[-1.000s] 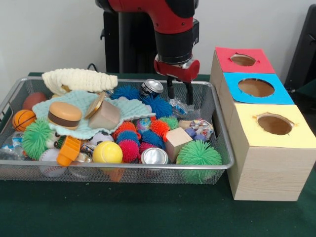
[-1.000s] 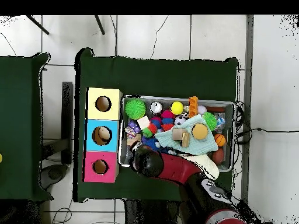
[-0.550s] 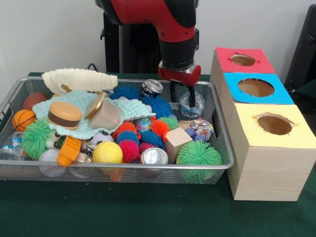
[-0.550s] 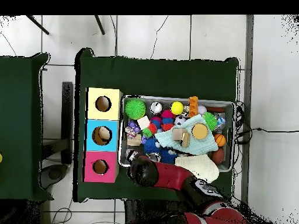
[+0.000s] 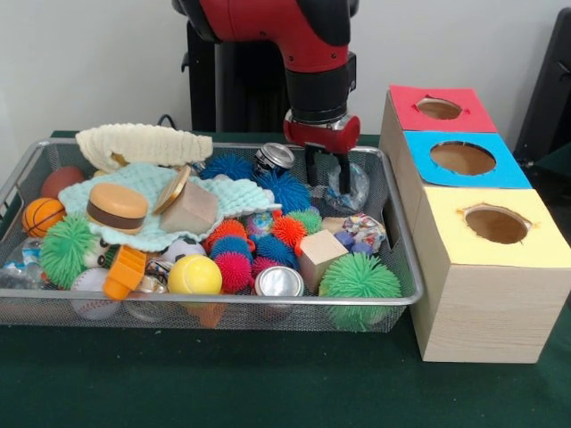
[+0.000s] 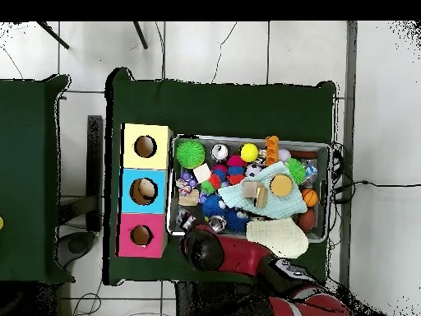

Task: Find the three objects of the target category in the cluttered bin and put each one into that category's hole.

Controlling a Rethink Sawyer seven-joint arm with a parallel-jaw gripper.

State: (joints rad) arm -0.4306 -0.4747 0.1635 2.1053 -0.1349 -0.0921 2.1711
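My gripper (image 5: 327, 172) hangs over the back right corner of the wire bin (image 5: 406, 267), its two fingers apart and nothing seen between them. A clear crumpled wrapper (image 5: 357, 189) lies just behind and right of the fingertips. A silver can (image 5: 274, 158) sits to the left of the gripper, and a blue spiky ball (image 5: 287, 191) is below it. In the overhead view the arm's wrist (image 6: 202, 247) covers the gripper at the bin's near edge. The red (image 5: 439, 109), blue (image 5: 462, 158) and yellow (image 5: 496, 224) holes top the boxes beside the bin.
The bin holds several spiky balls, a second can (image 5: 279, 282), a wooden block (image 5: 318, 254), a toy burger (image 5: 117, 207), a yellow ball (image 5: 194, 275), a basketball (image 5: 42, 215) and knitted cloths (image 5: 143, 143). A pale object shows inside the blue hole (image 6: 146, 191).
The gripper has come lower over the bin's back right corner. In the overhead view the wrist slid off the bin's contents to its edge.
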